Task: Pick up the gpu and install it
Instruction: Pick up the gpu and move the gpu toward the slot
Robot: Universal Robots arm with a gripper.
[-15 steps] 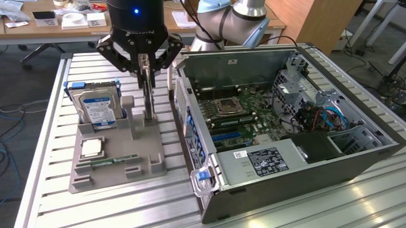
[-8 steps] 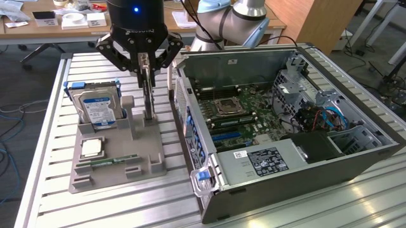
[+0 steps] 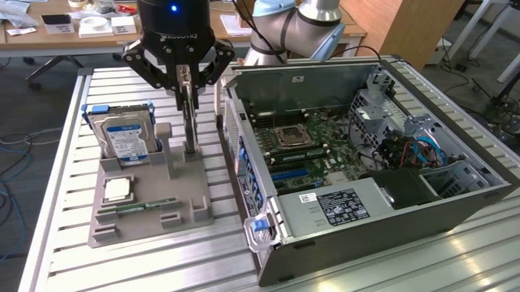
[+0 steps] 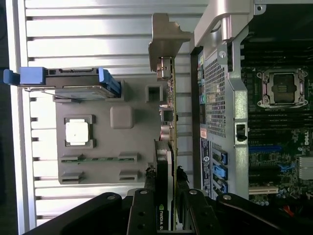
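The gpu (image 3: 189,128) stands on edge, a thin card hanging straight down from my gripper (image 3: 186,91) over the grey holder tray (image 3: 195,198). Its lower end is level with the tray's upright posts; I cannot tell whether it still touches the tray. In the wrist view the gpu (image 4: 170,127) runs edge-on away from my gripper (image 4: 166,213), with its silver end bracket (image 4: 166,34) at the far end. The black fingers (image 4: 145,208) press on both faces of the card, shut on it.
On the tray, the silver hard drive (image 3: 122,137) stands in blue rails, with a CPU (image 3: 118,190) and a RAM stick (image 3: 146,207) lying nearer the front. The open computer case (image 3: 390,201) with its motherboard (image 3: 313,143) lies close on the exterior view's right, on a slatted metal table (image 3: 162,267).
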